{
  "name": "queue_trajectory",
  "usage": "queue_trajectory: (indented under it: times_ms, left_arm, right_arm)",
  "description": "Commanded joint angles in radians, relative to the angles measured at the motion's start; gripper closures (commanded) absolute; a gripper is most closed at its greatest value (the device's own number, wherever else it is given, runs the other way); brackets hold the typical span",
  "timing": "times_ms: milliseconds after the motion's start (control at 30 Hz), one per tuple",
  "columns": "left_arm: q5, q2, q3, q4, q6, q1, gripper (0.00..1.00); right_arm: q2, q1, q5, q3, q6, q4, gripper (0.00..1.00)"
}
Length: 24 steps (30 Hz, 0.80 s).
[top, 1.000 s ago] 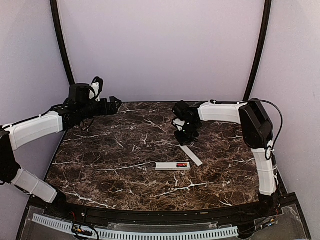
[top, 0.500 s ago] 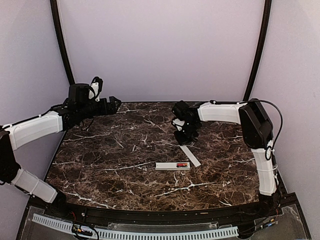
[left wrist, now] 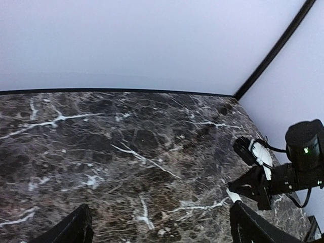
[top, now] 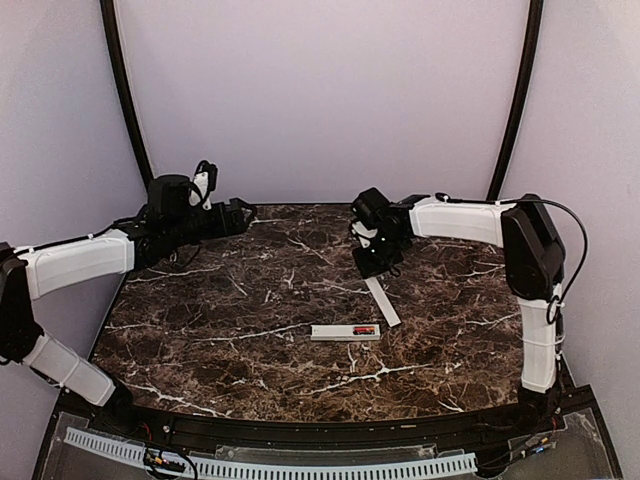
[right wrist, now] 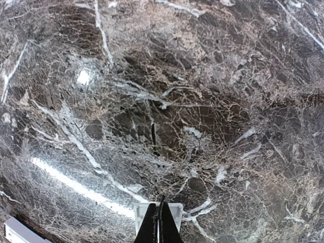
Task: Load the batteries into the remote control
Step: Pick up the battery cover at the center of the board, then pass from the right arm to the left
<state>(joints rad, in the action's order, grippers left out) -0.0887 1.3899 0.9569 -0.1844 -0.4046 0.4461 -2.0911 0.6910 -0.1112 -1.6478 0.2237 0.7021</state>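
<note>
Pulled right gripper [top: 378, 262], fingers pressed together at cover strip [top: 384, 303] far end, slightly backward, swung wide-spread left gripper [top: 240, 214] inward, left remote control [top: 338, 333] mid-table with red battery [top: 364, 329] seated inside, so probably going for cover next

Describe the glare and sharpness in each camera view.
Right wrist view: a bright glare spot and a long bright streak on the marble table, veins sharp. Left wrist view: softer detail, no bright spot. Top external view: even light, no hard shadows.
</note>
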Motion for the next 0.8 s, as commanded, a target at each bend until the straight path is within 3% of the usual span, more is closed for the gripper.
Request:
queue_trajectory:
  times_ms: [0, 300, 533, 767]
  left_arm:
    - [-0.041, 0.097, -0.043, -0.12, -0.128, 0.137, 0.06]
    - [-0.149, 0.413, 0.02, -0.526, -0.366, 0.29, 0.01]
    - [-0.214, 0.558, 0.13, -0.504, -0.452, 0.337, 0.01]
    - [-0.271, 0.596, 0.24, -0.453, -0.423, 0.374, 0.01]
  right_arm:
    - [0.041, -0.007, -0.024, 0.007, 0.023, -0.033, 1.0]
    - [0.114, -0.017, -0.021, 0.004, 0.036, -0.045, 1.0]
    - [0.199, -0.021, 0.006, -0.011, 0.061, -0.065, 1.0]
    - [0.25, -0.01, 0.032, 0.003, 0.1, -0.088, 1.0]
